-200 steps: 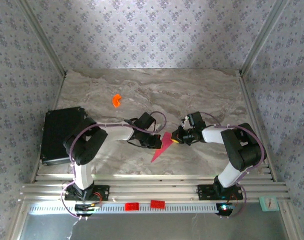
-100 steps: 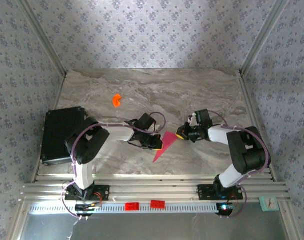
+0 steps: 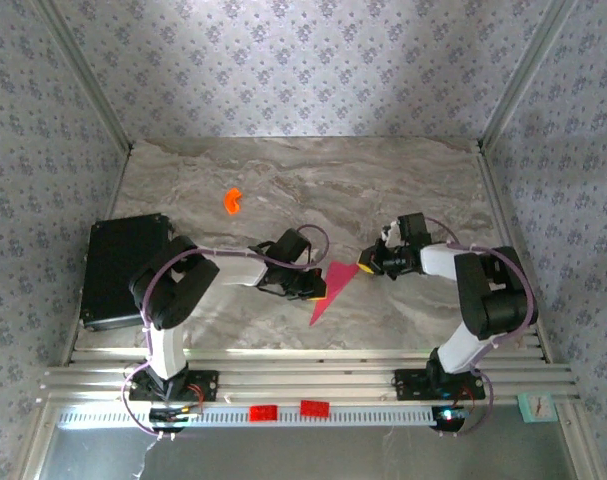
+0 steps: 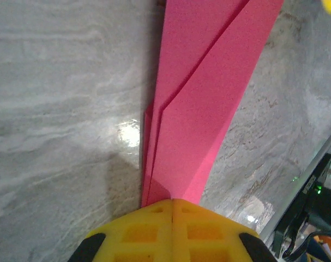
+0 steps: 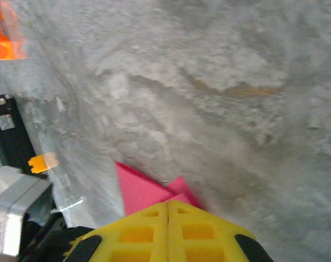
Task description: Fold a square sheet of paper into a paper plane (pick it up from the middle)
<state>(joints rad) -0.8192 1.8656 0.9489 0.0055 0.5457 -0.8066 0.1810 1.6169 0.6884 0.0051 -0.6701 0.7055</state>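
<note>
Two pinches here: left gripper (image 4: 172,201) clamped on the paper plane (image 4: 203,103) mid-table (image 3: 403,180), right gripper (image 5: 168,203) closed at its wide corner, maybe gripping. Keep layers aligned, crease firmly.

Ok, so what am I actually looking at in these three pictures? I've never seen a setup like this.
Two small robot arms are bolted at the near edge of a marble-patterned table. The wide picture comes from a camera above and behind them. The two close-ups come from cameras on the wrists, looking past yellow fingers. The left gripper is shut on a pink paper plane, a slim folded dart. The right gripper is also shut, its tips at the paper's far corner; whether it pinches the paper I can't tell. A small orange piece lies further back, and a black box sits at the left edge.
</note>
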